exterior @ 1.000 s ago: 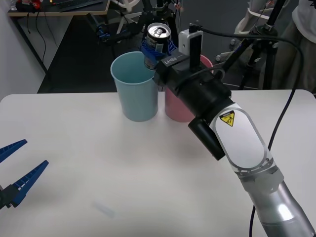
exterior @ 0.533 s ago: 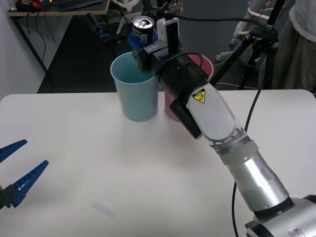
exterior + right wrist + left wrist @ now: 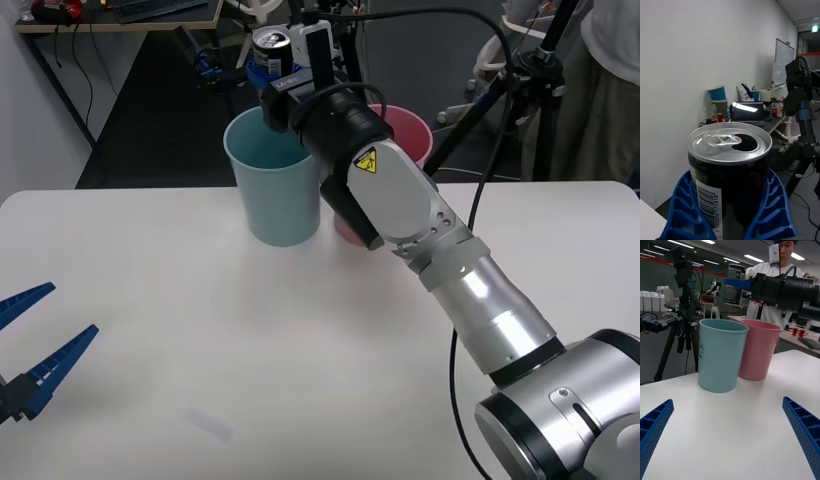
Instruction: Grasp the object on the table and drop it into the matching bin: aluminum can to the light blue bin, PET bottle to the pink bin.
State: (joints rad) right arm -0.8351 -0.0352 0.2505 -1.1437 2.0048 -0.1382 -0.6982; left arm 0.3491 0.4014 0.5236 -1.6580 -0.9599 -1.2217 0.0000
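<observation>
The aluminum can (image 3: 271,46) is held upright, clear of the counter (image 3: 200,330), clamped between the blue ribbed fingers (image 3: 773,210) of the right pincer (image 3: 272,80). In the front view it sits at about twelve o'clock of the light blue bin (image 3: 272,180), above that bin's far rim — whether it stands squarely over the opening or just behind it cannot be told. In the right wrist view the can's silver top is seen with the pull tab bent back and the mouth open, and a barcode is printed on the dark side.

The light blue bin stands upright on the counter near its far edge, with the pink bin (image 3: 405,135) just beside it at three o'clock; in the left wrist view their walls appear to touch. The pink bin is partly covered in the front view by the right arm (image 3: 400,210), which is stretched forward from the five o'clock corner.

The left pincer (image 3: 30,345) is held well above the counter at its nine o'clock, its fingers spread apart and gripping nothing, well apart from both bins.
</observation>
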